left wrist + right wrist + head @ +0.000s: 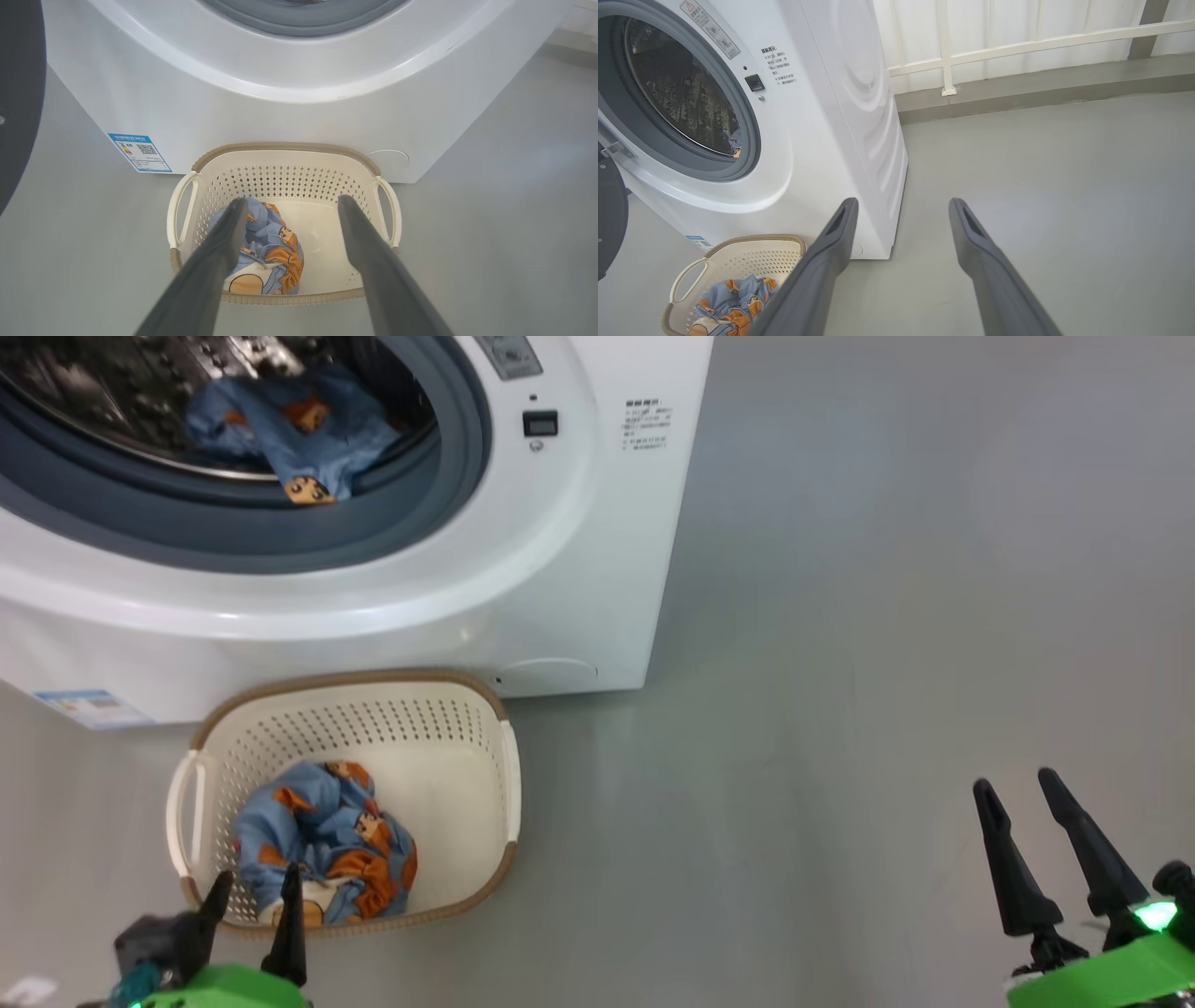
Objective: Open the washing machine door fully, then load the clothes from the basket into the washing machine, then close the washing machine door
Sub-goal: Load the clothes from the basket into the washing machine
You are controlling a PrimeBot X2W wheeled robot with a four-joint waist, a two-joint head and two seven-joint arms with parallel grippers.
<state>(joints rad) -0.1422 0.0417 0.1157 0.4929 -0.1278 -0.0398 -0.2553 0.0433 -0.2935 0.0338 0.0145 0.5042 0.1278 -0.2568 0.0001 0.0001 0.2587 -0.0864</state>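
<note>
Left gripper: released, fingers apart, near the basket
Right gripper: released, empty, over the floor
Clothes: some in basket, some in washing machine

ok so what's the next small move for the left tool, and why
Probably move the left tool forward and down to the clothes in the basket and close on them. It hangs open at the near side of the basket, short of that bundle, gripping nothing, while another garment already lies in the washing machine drum, so this bundle looks like what is left to load.
</note>
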